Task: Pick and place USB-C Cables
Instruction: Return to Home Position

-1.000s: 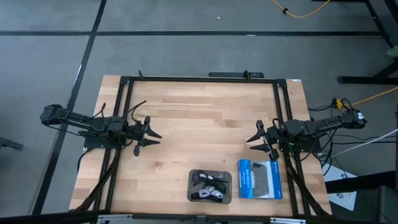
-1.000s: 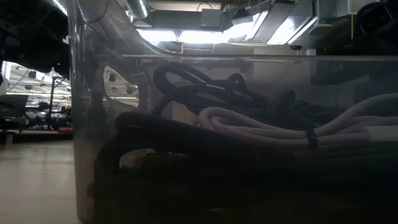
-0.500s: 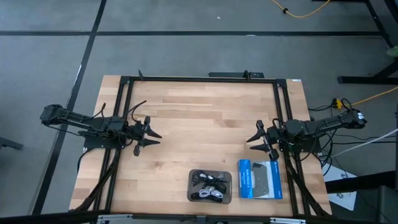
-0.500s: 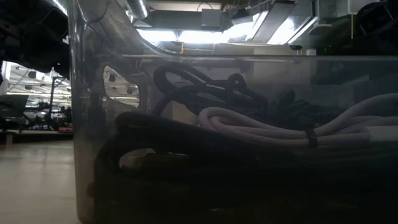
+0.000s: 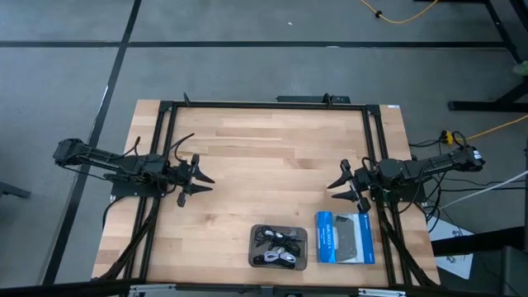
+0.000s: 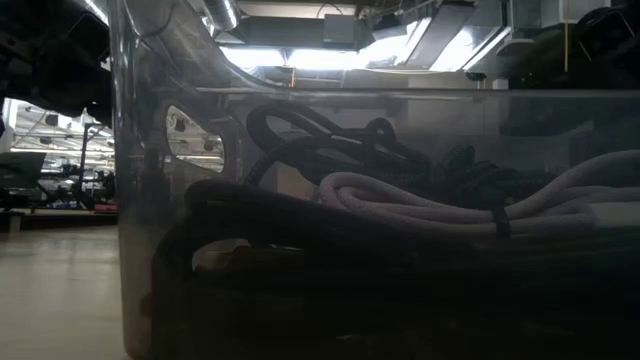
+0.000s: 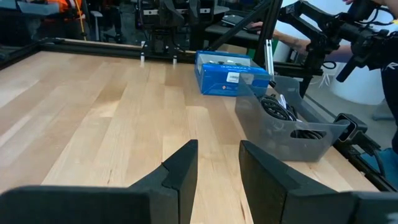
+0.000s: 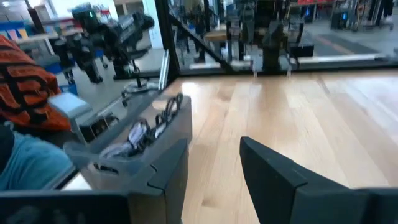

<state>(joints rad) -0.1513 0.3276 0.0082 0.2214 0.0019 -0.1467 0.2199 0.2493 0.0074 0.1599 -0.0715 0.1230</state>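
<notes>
Several coiled USB-C cables (image 5: 278,246), black and white, lie in a small grey tray (image 5: 254,247) near the table's near edge. The low view looks through the tray's wall at a white bundle (image 6: 450,205) and black ones (image 6: 330,135). My left gripper (image 5: 198,179) hovers open over the table's left part, far from the tray. My right gripper (image 5: 337,183) hovers open at the right, above and beyond the blue-and-grey box. The left wrist view shows the tray (image 7: 280,121); the right wrist view shows the tray (image 8: 134,146) with cables inside.
A flat blue-and-grey box (image 5: 344,238) lies right of the tray. A black frame (image 5: 264,105) runs round the table's far and side edges. Bare wood lies between the two grippers. A person in orange and blue clothing (image 8: 25,124) shows at the edge of the right wrist view.
</notes>
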